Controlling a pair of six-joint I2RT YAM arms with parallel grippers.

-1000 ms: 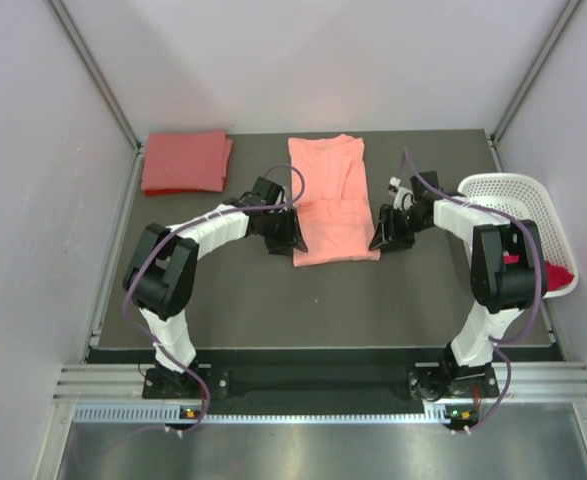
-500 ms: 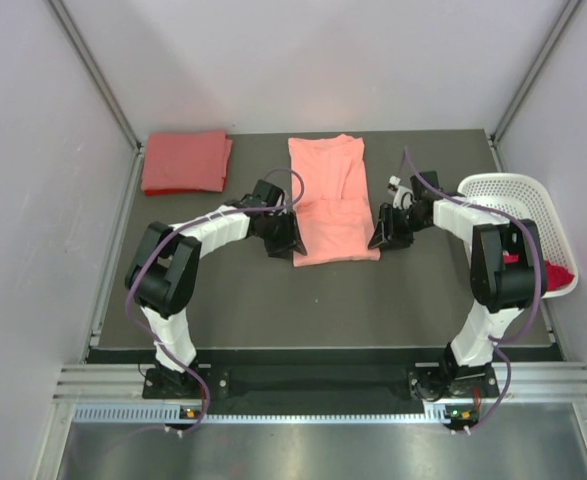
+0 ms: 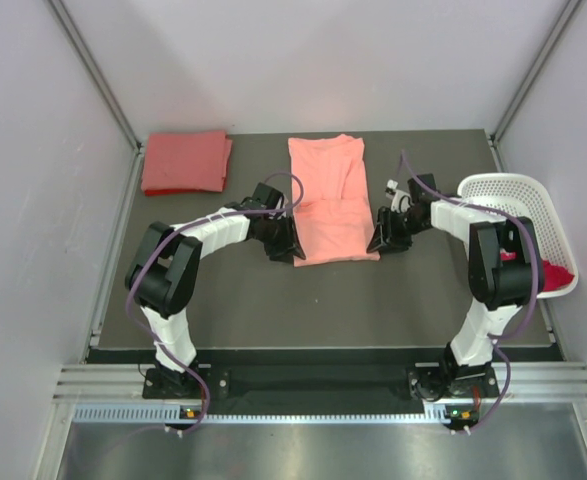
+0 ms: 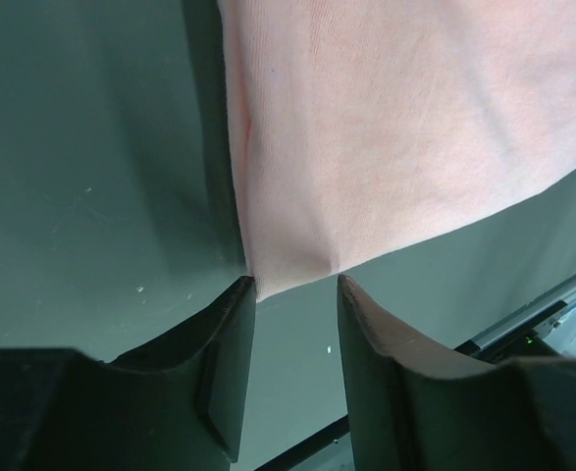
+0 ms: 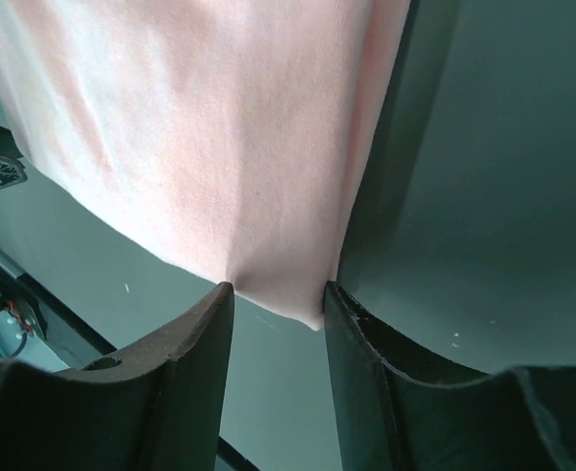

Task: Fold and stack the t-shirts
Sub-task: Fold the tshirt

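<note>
On the table's (image 3: pixel 273 300) middle lies the pink tee (image 3: pixel 331 205), narrowed to a long soft band. We hold the left gripper (image 3: pixel 295 243) and right gripper (image 3: pixel 376 240) at its two near corners, probably to carry that hem over toward the collar. Each pair of hard black fingers straddles thin, creased cotton, but we cannot tell whether they clamp it. A coral tee (image 3: pixel 185 162) sits folded far left.

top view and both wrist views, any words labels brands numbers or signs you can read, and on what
No text can be read in any view.
pink t-shirt: plain, no print showing.
folded red t-shirt: plain, no print showing.
white basket: no label showing.
small white patch left of the basket: too small to read.
</note>
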